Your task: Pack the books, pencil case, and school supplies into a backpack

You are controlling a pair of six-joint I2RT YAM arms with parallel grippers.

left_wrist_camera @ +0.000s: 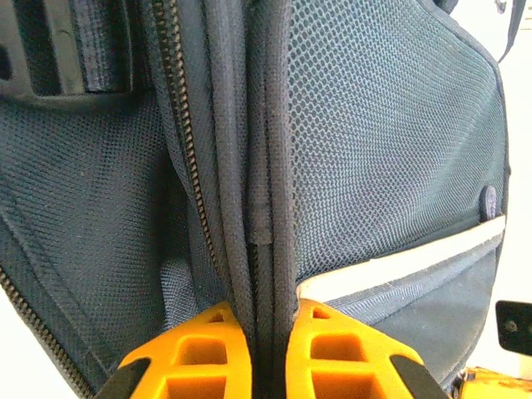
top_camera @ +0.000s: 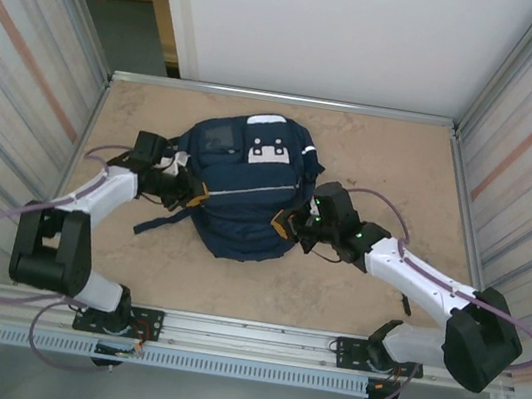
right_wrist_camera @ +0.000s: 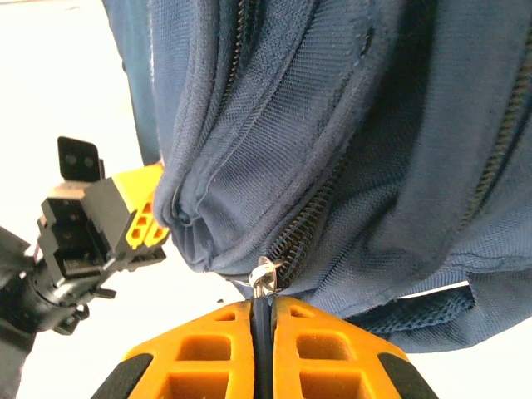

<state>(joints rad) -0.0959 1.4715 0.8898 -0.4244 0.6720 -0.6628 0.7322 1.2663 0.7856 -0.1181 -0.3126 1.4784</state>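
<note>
In the middle of the table (top_camera: 351, 304) the backpack (top_camera: 246, 196) lay front side up, its striped top pointing away from the arms, with one gripper at each flank. Across its front a trim strip ran as a pale line from side to side, and the stretch of zipper teeth visible from the right wrist looked meshed. At the right end, the right gripper (right_wrist_camera: 263, 320) had its orange fingers pressed together on the small metal zipper pull (right_wrist_camera: 263, 278). On the opposite side, the left gripper (left_wrist_camera: 268, 332) was clamped on a piped seam (left_wrist_camera: 262, 166) between two mesh panels, apparently anchoring the bag. This looked like the zipper step of the packing. Whether the bag was about to be opened or had just been closed could not be told from these views. The next move seemed to call for the right arm to draw the pull along the line of the teeth while the left kept the fabric taut, since slack cloth bunched near the slider could jam it.
</note>
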